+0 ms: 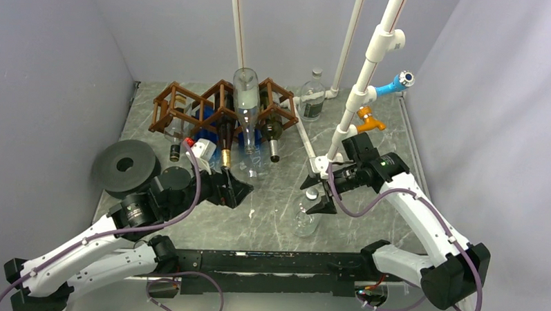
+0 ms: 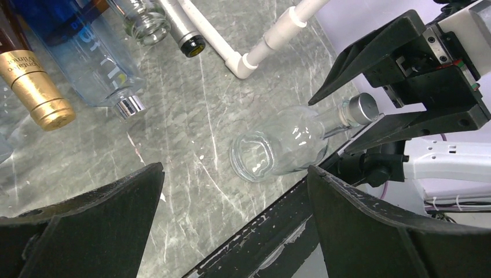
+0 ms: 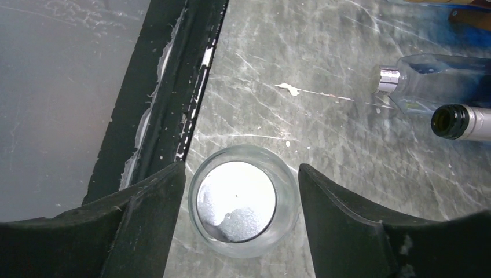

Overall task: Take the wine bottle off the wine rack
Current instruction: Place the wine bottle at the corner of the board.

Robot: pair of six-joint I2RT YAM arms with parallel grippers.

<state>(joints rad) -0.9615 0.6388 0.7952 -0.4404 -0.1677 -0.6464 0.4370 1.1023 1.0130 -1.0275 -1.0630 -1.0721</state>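
Observation:
The brown wooden wine rack (image 1: 191, 105) stands at the back of the table with several bottles in and on it. A gold-foil neck (image 2: 43, 98), a blue bottle (image 2: 87, 52) and a dark open neck (image 3: 460, 123) stick out toward me. A clear bottle (image 1: 306, 222) with a silver cap (image 3: 237, 200) stands on the table near the front edge, off the rack. My right gripper (image 1: 318, 191) is open and reaching in at it from the side, with a finger on each side of the cap (image 2: 362, 107). My left gripper (image 1: 238, 190) is open and empty, raised in front of the rack.
A black disc (image 1: 125, 165) lies at the left. A white box with a red button (image 1: 202, 149) is fixed to my left wrist. A clear bottle (image 1: 312, 98) stands at the back. A white pipe frame (image 1: 350, 110) with blue and orange taps rises at the right. The black front rail (image 3: 168, 87) is close by.

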